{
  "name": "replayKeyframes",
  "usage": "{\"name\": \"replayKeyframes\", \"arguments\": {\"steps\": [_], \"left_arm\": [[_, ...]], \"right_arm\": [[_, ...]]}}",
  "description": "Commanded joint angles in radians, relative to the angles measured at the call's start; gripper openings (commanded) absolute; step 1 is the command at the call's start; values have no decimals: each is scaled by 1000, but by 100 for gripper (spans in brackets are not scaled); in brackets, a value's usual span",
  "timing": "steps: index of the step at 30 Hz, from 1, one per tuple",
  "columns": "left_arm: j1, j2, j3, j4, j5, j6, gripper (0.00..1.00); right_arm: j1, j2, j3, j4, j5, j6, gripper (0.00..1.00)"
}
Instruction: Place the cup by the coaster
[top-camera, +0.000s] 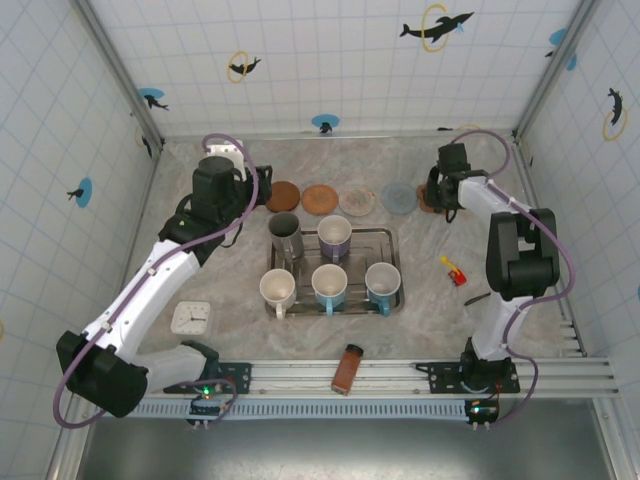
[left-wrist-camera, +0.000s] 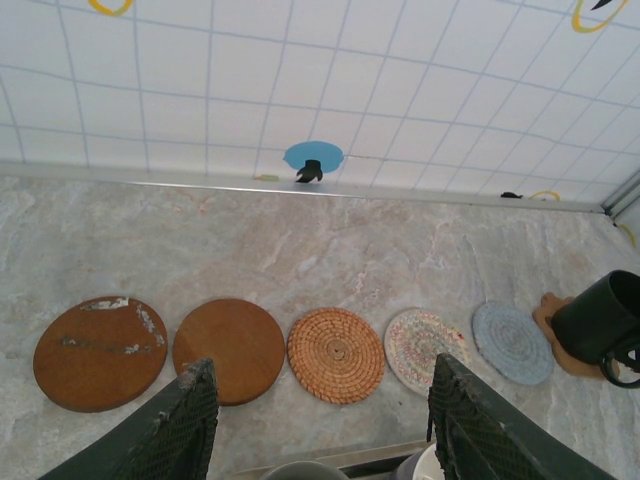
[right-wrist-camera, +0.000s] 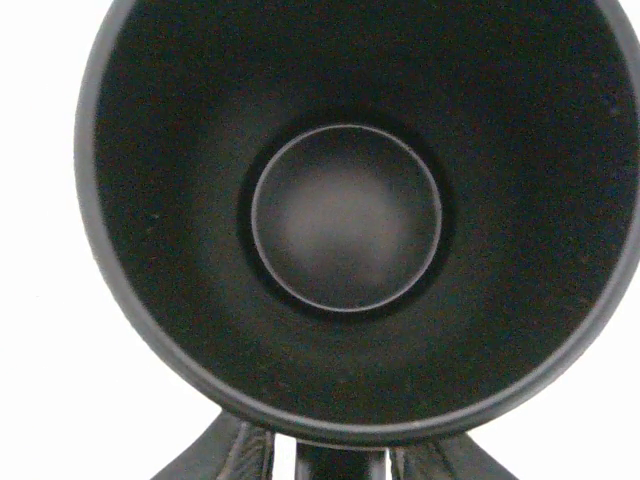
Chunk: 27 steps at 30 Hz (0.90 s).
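A dark cup (top-camera: 441, 196) is at the far right of the coaster row, over an irregular brown coaster (left-wrist-camera: 556, 328). My right gripper (top-camera: 447, 178) is letting go of the cup, and its fingers (right-wrist-camera: 228, 456) flank the handle below the rim in the right wrist view. The left wrist view shows the dark cup (left-wrist-camera: 601, 315) upright, and I cannot tell whether it touches the coaster. The cup's dark inside (right-wrist-camera: 345, 215) takes up most of the right wrist view. My left gripper (left-wrist-camera: 325, 420) hangs open and holds nothing, above the left end of the coaster row, facing the coasters.
Along the back lie a worn brown coaster (left-wrist-camera: 98, 352), a wooden one (left-wrist-camera: 230, 348), a rattan one (left-wrist-camera: 336, 354), a multicoloured one (left-wrist-camera: 427, 348) and a blue one (left-wrist-camera: 512, 342). A metal tray (top-camera: 392, 243) holds several cups. A white clock (top-camera: 190, 317), a brown block (top-camera: 347, 368) and a yellow toy (top-camera: 452, 270) lie nearer.
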Motion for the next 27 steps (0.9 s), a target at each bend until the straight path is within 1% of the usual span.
{"name": "replayKeyframes", "arguments": {"steps": [1,4,10,14,19,23,27], "left_arm": [[-4,-29,17,5,-7,21,57],[-4,-42,11,1,-10,20,57],[-5,-60,11,-40,-14,21,58],[-4,-50,25,-87,8,23,62],[-3,8,72,-221,34,7,65],[-6,37,83,-317,40,-7,65],[-8,29,64,-370,37,-18,65]], "right_arm": [[9,-48,42,38,21,0,39],[11,-68,42,30,34,2,47],[17,-133,35,-2,64,15,57],[30,-198,18,-15,75,38,59],[67,-272,-21,3,63,90,59],[107,-331,-77,27,42,124,59],[129,-392,-135,46,42,149,59]]}}
